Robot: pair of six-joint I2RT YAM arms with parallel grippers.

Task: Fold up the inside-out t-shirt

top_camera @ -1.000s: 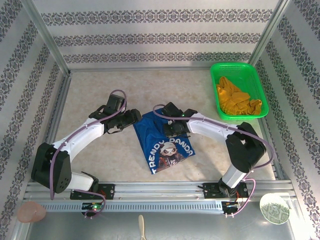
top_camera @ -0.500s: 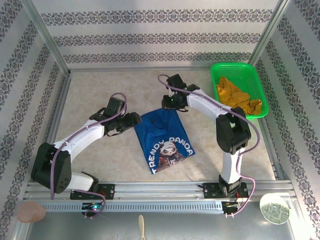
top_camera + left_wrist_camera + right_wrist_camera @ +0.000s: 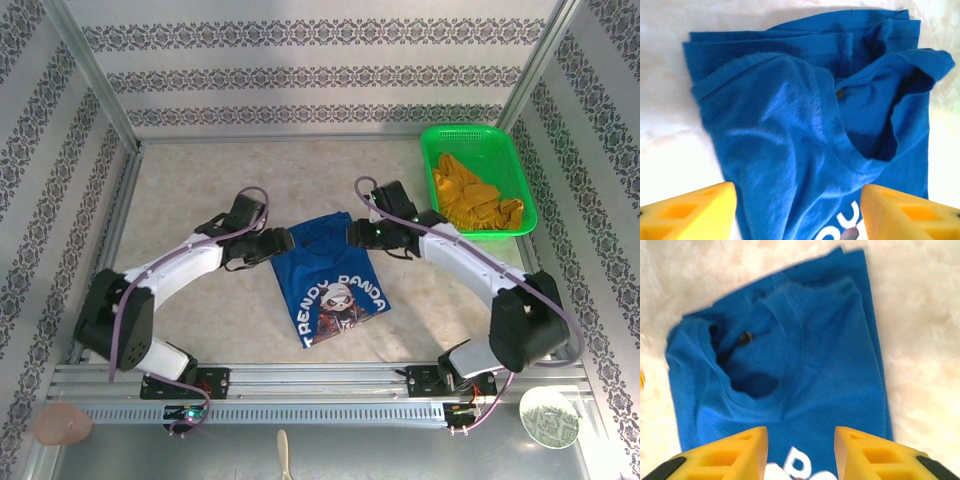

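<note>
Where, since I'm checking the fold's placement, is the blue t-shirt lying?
Top view: the blue t-shirt lies mid-table, its far end between the left end effector and the right end effector, left of the green basket.

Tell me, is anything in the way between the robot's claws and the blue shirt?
No, nothing visible. The left gripper and right gripper are open at the collar end of the t-shirt, with only blue cloth ahead. The green basket stands apart, far right.
</note>
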